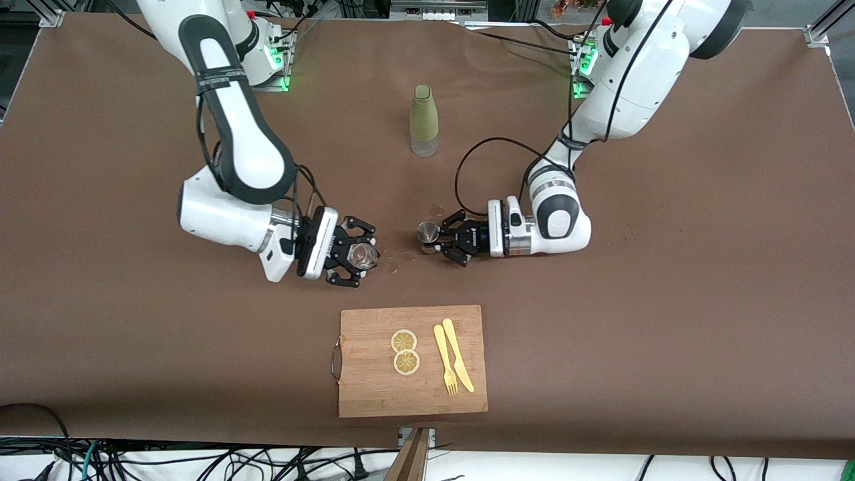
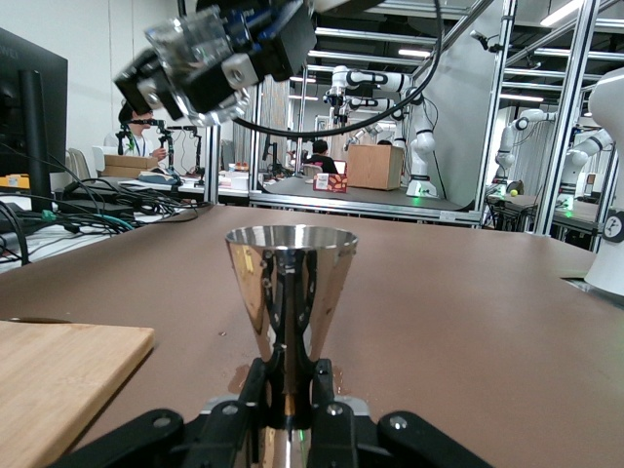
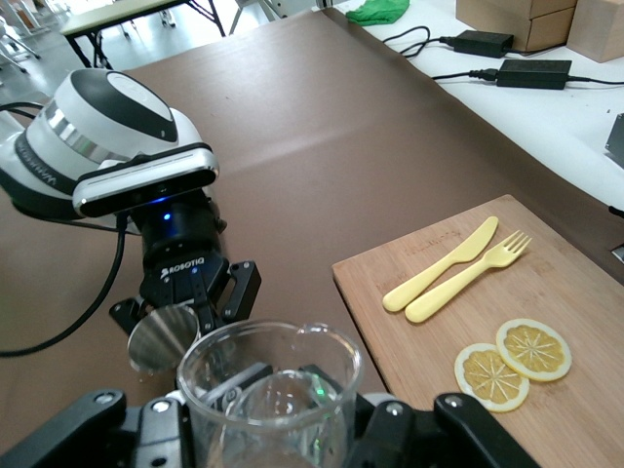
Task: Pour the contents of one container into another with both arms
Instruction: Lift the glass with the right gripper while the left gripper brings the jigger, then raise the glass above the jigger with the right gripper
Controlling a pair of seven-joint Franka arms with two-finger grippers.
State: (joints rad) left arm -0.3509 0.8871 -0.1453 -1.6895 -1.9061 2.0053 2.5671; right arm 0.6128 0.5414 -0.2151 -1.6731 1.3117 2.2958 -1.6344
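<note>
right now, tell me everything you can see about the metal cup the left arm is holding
The metal cup is a shiny steel jigger, hourglass-shaped, with a wide open cone on top narrowing to a thin waist. It stands upright, low over the brown table, and its mouth looks empty. The left tool is shut on its waist. The right tool holds a clear glass cup nearby, apart from it.

I count two arms (image 1: 234, 133) (image 1: 601, 100), one bottle (image 1: 423, 121), one jigger (image 1: 427, 233), one glass (image 1: 363, 256), one board (image 1: 374, 387), two lemon slices (image 1: 404, 341) (image 1: 406, 363), one fork (image 1: 445, 361), one knife (image 1: 457, 355).
</note>
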